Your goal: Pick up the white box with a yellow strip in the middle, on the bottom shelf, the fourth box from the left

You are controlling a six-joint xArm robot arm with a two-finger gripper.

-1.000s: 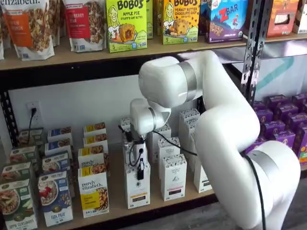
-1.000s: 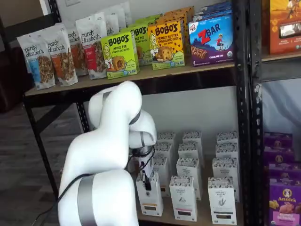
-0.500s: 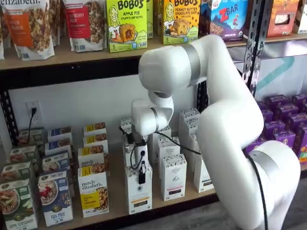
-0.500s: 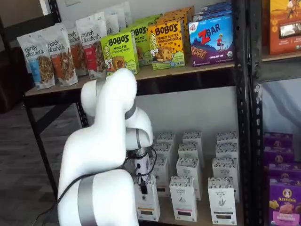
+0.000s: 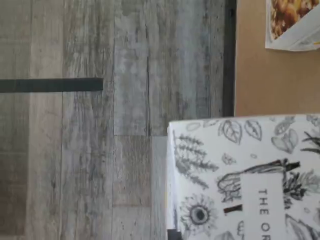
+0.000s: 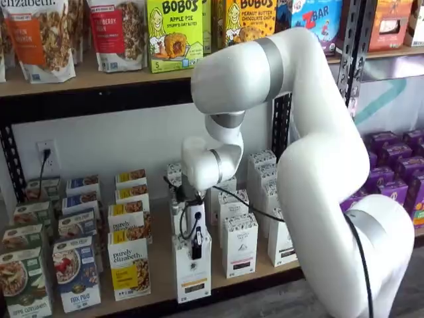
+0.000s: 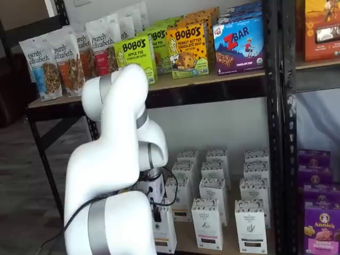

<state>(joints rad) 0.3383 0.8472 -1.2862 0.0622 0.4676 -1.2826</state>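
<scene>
The gripper is clamping its black fingers on the top of the white box with a yellow strip, which is held up off the shelf at the front edge of the bottom shelf, beside a purely elizabeth box. The wrist view is showing the box's illustrated top over the wooden floor

White arm spans frame, reaching to bottom shelf. Claw closed on white box at shelf front edge. Purely Elizabeth box beside it. Bobo's box on upper shelf.
</scene>
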